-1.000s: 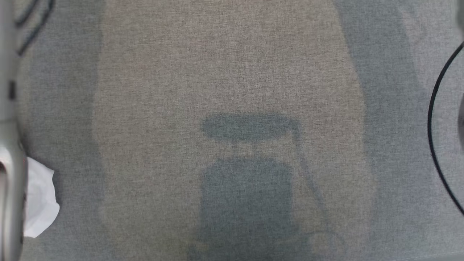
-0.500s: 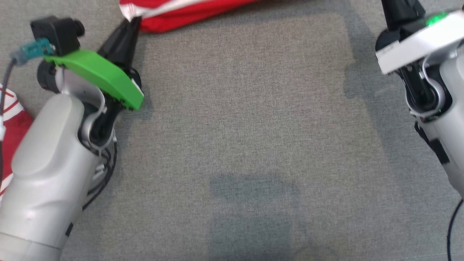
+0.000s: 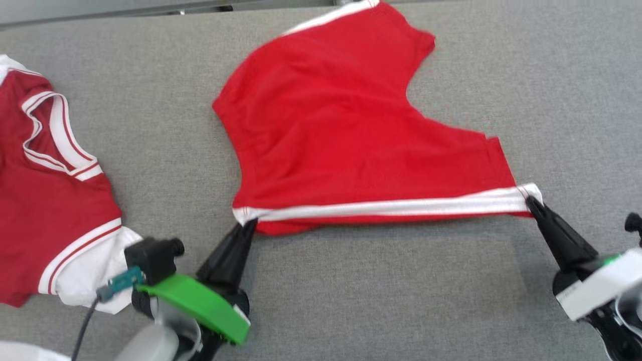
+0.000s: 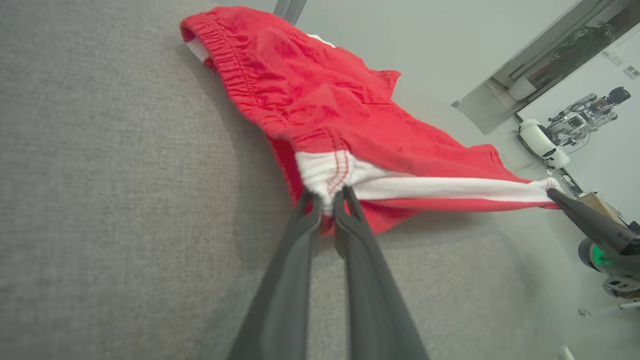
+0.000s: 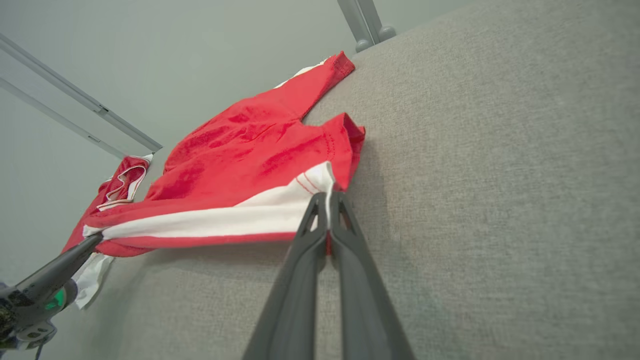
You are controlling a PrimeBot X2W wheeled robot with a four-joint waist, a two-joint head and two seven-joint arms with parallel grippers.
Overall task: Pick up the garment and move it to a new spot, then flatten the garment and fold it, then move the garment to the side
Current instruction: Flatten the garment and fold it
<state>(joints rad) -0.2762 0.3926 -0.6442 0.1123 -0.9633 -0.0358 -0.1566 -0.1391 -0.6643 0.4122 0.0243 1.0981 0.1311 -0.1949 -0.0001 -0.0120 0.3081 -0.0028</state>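
hidden: left gripper (image 3: 249,224) arm and right gripper (image 3: 530,200) body cut off at the near edge; jersey (image 3: 45,210) runs off the left edge.
count: 2 grippers, 2 garments.
left gripper: near left, pinched tight on one end of the white band.
right gripper: near right, clamped on the other end.
red shorts (image 3: 341,130): centre to far on the grey surface (image 3: 401,291); white band taut along the near edge, elastic waist on the left.

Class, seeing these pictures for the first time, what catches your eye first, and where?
The bright red shorts lie centre of the head view, their white-striped edge stretched between the left gripper and right gripper, each shut on a corner. A darker red jersey lies at the far left.
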